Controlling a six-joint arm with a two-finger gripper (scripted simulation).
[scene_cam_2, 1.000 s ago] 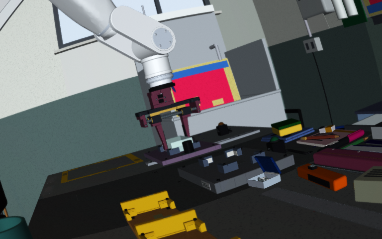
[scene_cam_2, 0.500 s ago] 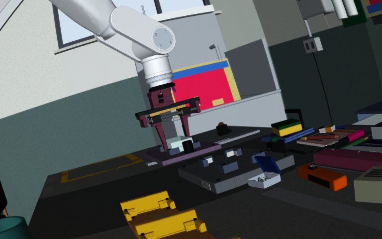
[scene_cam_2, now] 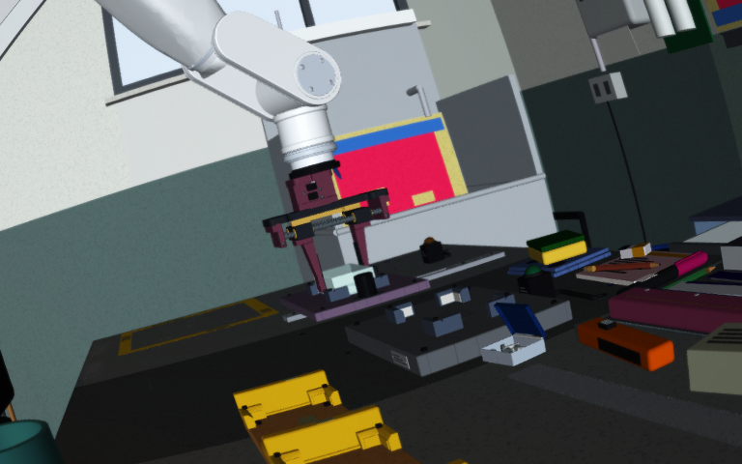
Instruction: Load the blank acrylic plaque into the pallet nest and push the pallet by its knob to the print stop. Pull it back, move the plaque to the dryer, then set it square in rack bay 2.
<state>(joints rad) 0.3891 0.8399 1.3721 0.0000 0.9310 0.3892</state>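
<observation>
The pale acrylic plaque (scene_cam_2: 346,276) lies in the nest of the purple pallet (scene_cam_2: 354,300), just behind the pallet's black knob (scene_cam_2: 363,284). I still grip the plaque with my gripper (scene_cam_2: 335,276), whose maroon fingers reach down on either side of it. The pallet sits at the left end of its track, near the grey base with blue-grey nest blocks (scene_cam_2: 457,328). The yellow rack (scene_cam_2: 317,418) lies at the front edge of the table. A yellow-outlined rectangle (scene_cam_2: 194,325) is marked on the table to the left.
Behind the pallet stands a grey cabinet with a red, blue and yellow panel (scene_cam_2: 396,164). To the right lie an open blue-lidded box (scene_cam_2: 514,339), an orange device (scene_cam_2: 626,343), a maroon case (scene_cam_2: 676,309), a sponge (scene_cam_2: 557,247) and pencils.
</observation>
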